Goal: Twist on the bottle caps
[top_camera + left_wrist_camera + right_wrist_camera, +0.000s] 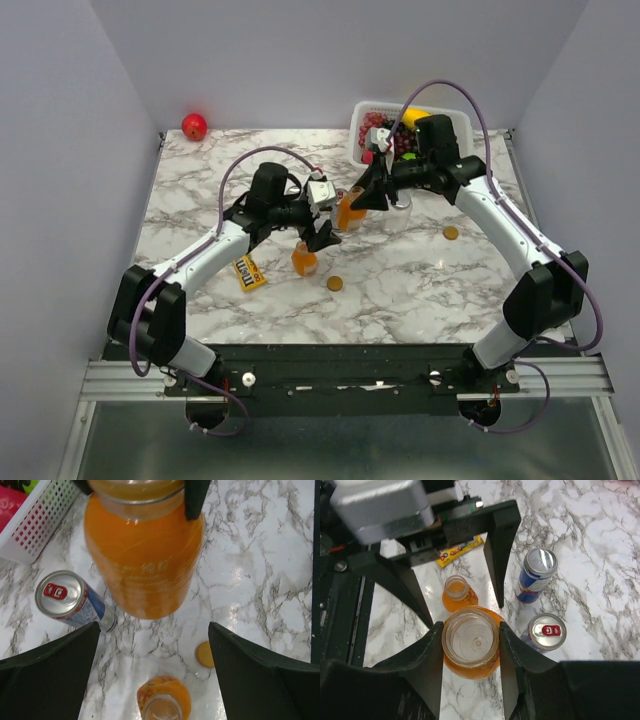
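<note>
Marble table (420,290); right tool (470,641) clamps bottle (470,669).

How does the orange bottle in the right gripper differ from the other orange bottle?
The held bottle is clamped at its neck by the right gripper; the free bottle stands alone on the table. The held bottle is nearer the white basket; the free bottle is nearer the yellow packet. Both are uncapped and hold orange liquid.

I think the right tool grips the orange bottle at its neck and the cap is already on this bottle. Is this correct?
Not quite. The right tool does grip the orange bottle at its neck, but the bottle has no cap: the right wrist view shows its mouth open.
</note>
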### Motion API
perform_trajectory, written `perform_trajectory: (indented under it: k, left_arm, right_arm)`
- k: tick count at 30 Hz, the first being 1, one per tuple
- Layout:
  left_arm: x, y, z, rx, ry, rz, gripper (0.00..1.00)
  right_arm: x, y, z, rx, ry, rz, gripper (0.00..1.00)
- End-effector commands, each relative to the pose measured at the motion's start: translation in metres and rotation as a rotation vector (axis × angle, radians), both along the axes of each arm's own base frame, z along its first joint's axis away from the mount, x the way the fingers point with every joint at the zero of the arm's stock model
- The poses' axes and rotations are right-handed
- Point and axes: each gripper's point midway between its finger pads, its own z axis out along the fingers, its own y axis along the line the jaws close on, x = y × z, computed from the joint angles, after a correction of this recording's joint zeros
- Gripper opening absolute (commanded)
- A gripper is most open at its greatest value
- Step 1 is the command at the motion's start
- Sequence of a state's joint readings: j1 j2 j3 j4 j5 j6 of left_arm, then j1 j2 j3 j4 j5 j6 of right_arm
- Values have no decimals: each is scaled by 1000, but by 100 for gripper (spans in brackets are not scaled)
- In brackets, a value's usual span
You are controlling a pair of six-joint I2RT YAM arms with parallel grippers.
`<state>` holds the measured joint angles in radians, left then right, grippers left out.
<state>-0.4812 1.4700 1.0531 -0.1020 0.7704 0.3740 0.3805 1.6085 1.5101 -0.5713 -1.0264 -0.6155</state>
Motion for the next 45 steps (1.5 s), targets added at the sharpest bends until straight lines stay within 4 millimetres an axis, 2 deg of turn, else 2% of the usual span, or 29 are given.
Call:
perform_trajectory:
  k: [1, 14, 19, 21, 22, 23, 24, 25, 26, 27, 28, 30, 31, 32, 33, 34, 35, 36, 37, 38, 39, 40, 41, 42, 43, 44, 45]
  left_arm:
    - [-3, -29, 28, -117, -11, -58, 99]
    - [4, -44, 31, -176, 41, -61, 98]
    - [5, -48, 28, -173, 61, -83, 90]
    - [5, -49, 27, -171, 67, -89, 83]
    - [5, -49, 27, -171, 68, -99, 78]
    - [3, -48, 25, -161, 85, -99, 73]
    - [7, -47, 29, -160, 84, -90, 64]
    - [7, -45, 31, -159, 86, -83, 60]
    - [8, -43, 31, -155, 92, -75, 56]
    - [11, -36, 34, -152, 84, -58, 46]
    - [11, -30, 41, -152, 68, -46, 42]
    - [10, -15, 39, -120, 57, -27, 36]
    - [12, -2, 47, -116, 40, -4, 32]
    - [5, 9, 40, -85, 79, 1, 28]
    - [5, 17, 44, -66, 56, -1, 19]
    - [7, 31, 48, -51, 45, 23, 13]
    - [-5, 41, 40, -11, 103, 25, 7]
    - [-7, 49, 41, 20, 57, 5, 0]
    - [-13, 57, 44, 41, 44, 11, 0]
    - [-22, 64, 38, 78, 70, 18, 0]
    - [-27, 70, 33, 105, 67, 30, 0]
    - [-36, 75, 43, 102, 39, 44, 0]
    - [-42, 76, 43, 105, 35, 58, 0]
    - [-50, 80, 30, 123, 55, 77, 0]
    - [-53, 87, 34, 144, 9, 132, 0]
    - [-55, 88, 33, 135, 15, 177, 0]
    - [-65, 88, 21, 145, 30, 176, 0]
  right_arm:
    - [0, 10, 14, 59, 84, 17, 0]
    - [-5, 13, 10, 98, 129, 37, 0]
    - [-5, 15, 9, 103, 128, 49, 1]
    - [-4, 15, 10, 103, 122, 49, 2]
    - [-3, 15, 9, 99, 120, 42, 7]
    - [-1, 14, 9, 95, 115, 34, 32]
    - [1, 13, 9, 88, 105, 17, 44]
    - [10, 10, 8, 63, 82, -42, 56]
    - [15, 7, 15, 55, 52, -81, 99]
    - [22, 2, 18, 40, 29, -127, 100]
    - [35, -6, 20, 9, -11, -208, 100]
    - [43, -20, 38, 23, -67, -292, 100]
    - [53, -28, 40, 11, -90, -366, 100]
    - [57, -31, 43, 11, -93, -401, 100]
    - [56, -30, 42, -3, -86, -390, 100]
    - [47, -25, 42, -6, -74, -318, 100]
    - [31, -24, 44, -33, -30, -252, 100]
    - [31, -20, 29, -69, -24, -179, 98]
    - [18, -15, 29, -57, 17, -100, 97]
    - [-4, -18, 16, -99, 135, -39, 93]
    - [-11, -12, 20, -107, 34, 66, 87]
    - [-16, -14, 4, -166, 47, 73, 83]
    - [-20, -11, -8, -204, 29, 79, 80]
    - [-31, -4, -21, -242, -27, 148, 79]
    - [-44, -8, -51, -309, -4, 183, 77]
    - [-51, -7, -65, -343, -13, 215, 76]
    - [-62, -2, -82, -374, -18, 259, 76]
